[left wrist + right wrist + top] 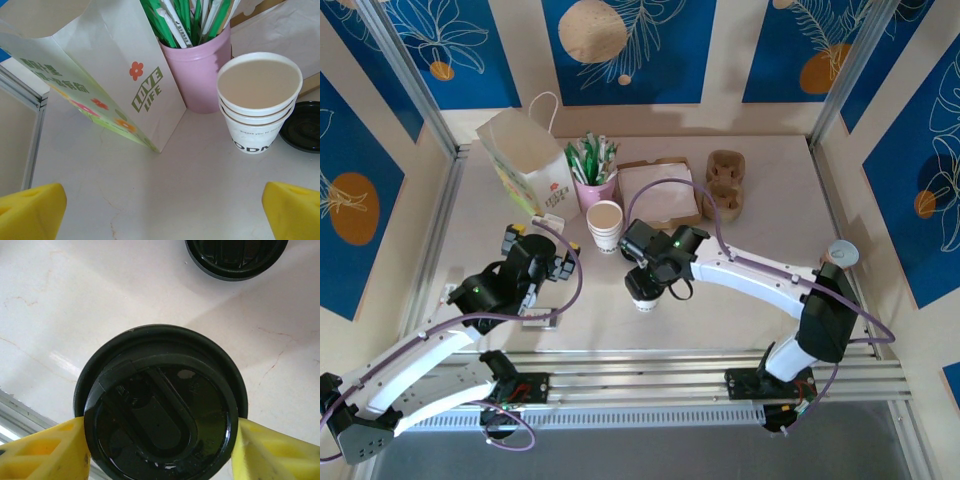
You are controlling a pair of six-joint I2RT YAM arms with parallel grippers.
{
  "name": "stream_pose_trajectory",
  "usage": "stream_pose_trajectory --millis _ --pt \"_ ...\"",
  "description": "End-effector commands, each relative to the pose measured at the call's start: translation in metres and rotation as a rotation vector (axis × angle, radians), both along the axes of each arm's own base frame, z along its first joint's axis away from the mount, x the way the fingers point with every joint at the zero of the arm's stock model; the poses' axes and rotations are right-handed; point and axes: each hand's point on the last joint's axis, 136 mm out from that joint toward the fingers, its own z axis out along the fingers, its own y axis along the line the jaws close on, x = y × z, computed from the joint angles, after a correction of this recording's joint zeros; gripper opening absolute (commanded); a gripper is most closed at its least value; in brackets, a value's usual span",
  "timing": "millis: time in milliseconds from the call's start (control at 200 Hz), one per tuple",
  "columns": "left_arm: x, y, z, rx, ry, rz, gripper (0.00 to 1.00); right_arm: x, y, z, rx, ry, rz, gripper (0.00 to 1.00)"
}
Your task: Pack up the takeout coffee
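The right gripper hangs straight over the takeout coffee, which stands upright on the table just in front of the stack of empty cups. Its yellow fingers are partway closed against both sides of the black lid just above its rim, a hold that looks meant to press the lid onto the cup. The left gripper has its jaws spread wide and empty, pointed at the paper bag, probably to steady it, since that open bag seems the place to pack the cup.
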Motion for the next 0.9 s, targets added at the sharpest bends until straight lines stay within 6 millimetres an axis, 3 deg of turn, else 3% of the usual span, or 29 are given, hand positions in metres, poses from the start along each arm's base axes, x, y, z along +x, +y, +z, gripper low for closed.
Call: stream_pose_trajectory --millis 0,410,750,895 --pt "0.001 0.002 0.004 -0.019 -0.009 0.003 1.00 0.001 0.001 0.001 -0.021 0.004 -0.007 0.64" --pt "0.001 0.001 0.003 -0.018 -0.001 -0.001 1.00 -0.006 -0.008 -0.021 -0.132 0.060 -0.001 0.65" --pt "0.001 0.000 0.001 -0.018 0.005 -0.004 1.00 -0.026 -0.013 -0.062 -0.180 0.220 0.029 0.64" --pt "-0.001 -0.012 -0.008 -0.036 0.060 -0.053 1.00 -0.032 -0.019 -0.070 -0.199 0.249 0.026 0.63"
